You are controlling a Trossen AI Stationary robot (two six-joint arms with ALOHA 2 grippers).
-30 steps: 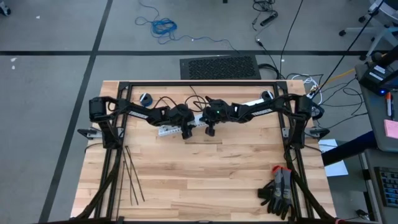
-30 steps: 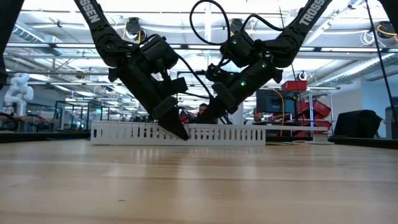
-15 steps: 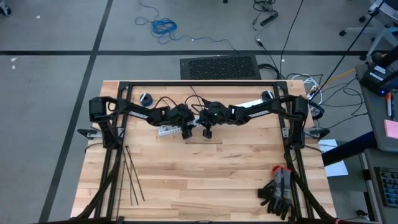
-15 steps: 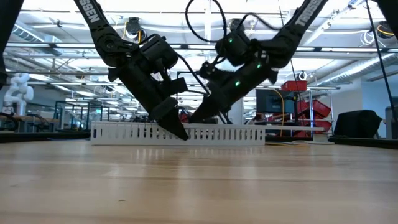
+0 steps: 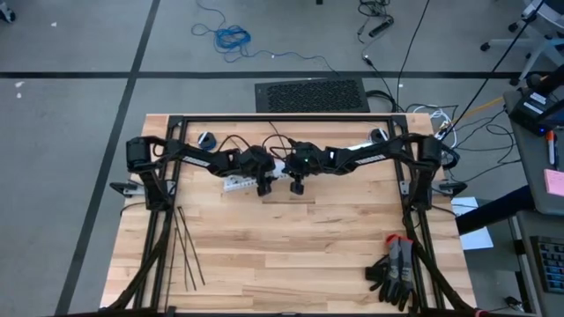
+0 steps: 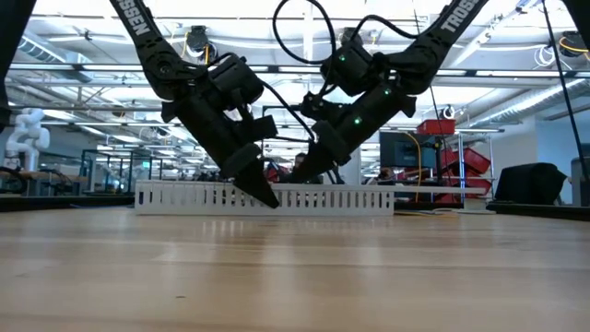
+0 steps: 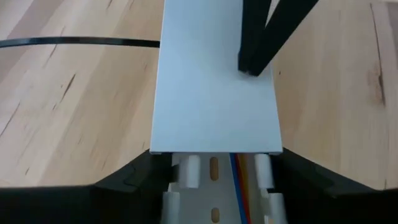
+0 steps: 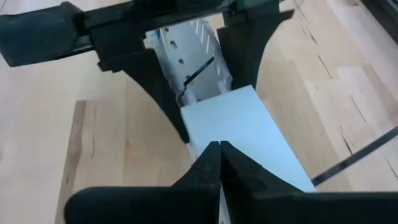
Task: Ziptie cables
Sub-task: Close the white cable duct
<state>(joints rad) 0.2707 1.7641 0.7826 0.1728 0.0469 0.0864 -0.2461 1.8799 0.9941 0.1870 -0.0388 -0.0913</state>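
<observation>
A long white slotted duct lies flat near the table's far edge, with a smooth white lid over most of it. Thin blue and orange cables show inside its uncovered end. My left gripper stands over that end with a finger on each side. My right gripper is shut, its tips down on the lid just beyond. Several black zipties lie flat near the table's left edge, and one ziptie lies beside the duct. My left gripper holds the duct's uncovered end between its two fingers, one against each slotted side wall, coming slanting down from the table's left. The duct stays flat on the table. My right gripper presses its shut fingertips on the lid's top face, close to the lid's end, slanting down from the table's right. The lid lies on the duct.
A pair of black and red gloves lies near the table's near right corner. The dark arm frame runs along the far edge and both sides. Bare wood fills the middle and near part of the table.
My right gripper slid along the lid toward the left gripper, tipping flatter, then drew back part of the way toward the table's right. It stayed shut. The duct did not move.
</observation>
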